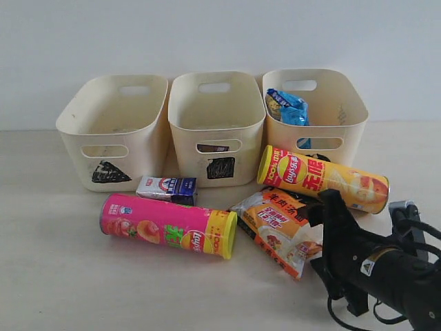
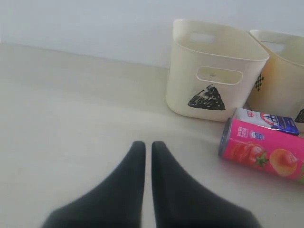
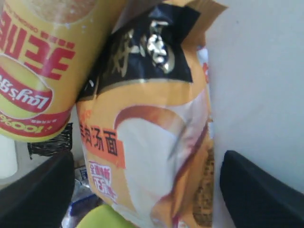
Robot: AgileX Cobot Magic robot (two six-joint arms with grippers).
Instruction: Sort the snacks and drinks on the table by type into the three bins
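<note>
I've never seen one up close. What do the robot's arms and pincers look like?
The right arm is matte black, with a small yellowish label, a grey block and looping black cables. The left gripper has two smooth black fingers tapering to rounded tips; the right gripper has black fingers too.

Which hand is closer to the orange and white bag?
Right. The right hand sits open over the bag, fingers either side; the left hand is shut over bare table, short of the pink tube.
</note>
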